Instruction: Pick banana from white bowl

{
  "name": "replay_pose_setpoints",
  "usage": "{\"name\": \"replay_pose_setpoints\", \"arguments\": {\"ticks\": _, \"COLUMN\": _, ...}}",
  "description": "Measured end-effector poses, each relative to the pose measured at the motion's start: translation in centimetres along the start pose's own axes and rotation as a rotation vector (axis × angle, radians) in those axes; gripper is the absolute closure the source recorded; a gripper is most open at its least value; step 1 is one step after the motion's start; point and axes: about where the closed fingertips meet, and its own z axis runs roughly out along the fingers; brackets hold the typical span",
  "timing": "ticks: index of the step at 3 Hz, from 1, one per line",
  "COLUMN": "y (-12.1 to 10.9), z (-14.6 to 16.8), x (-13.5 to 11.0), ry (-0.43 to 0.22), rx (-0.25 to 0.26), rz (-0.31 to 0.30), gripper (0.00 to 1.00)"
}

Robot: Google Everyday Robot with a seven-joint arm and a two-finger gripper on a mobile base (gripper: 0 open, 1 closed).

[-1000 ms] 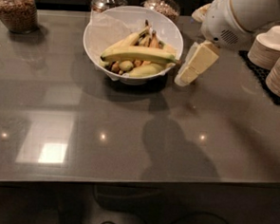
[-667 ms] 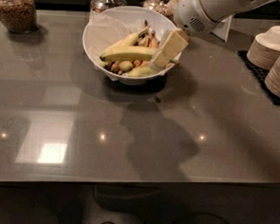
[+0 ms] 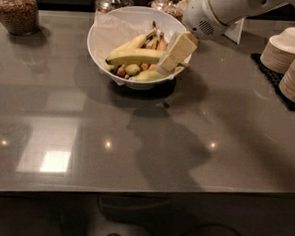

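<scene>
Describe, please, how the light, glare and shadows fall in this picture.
Camera view: dim overall; the glossy table mirrors one bright square patch at lower left and small light spots; the arm's dark shadow lies on the table in front of the white bowl; the gripper, well lit, hangs over the bowl's rim at picture right, near the banana.

Dim overhead light, glare patches on grey table [image 3: 233, 185], claw [image 3: 166, 66] at white bowl [image 3: 100, 27] right rim, soft shadow below
</scene>
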Motion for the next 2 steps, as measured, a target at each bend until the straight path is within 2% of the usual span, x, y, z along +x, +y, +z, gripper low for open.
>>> {"name": "replay_pose_setpoints", "arguments": {"ticks": 1, "y": -0.6, "z": 1.5, "x": -0.7, "ry": -0.027, "rx": 0.000, "rz": 0.001, "gripper": 0.02}}
{"name": "replay_pose_setpoints", "arguments": {"ticks": 2, "y": -1.0, "z": 2.9, "x": -0.8, "ry": -0.035, "rx": -0.005, "rz": 0.013, "gripper": 0.21}}
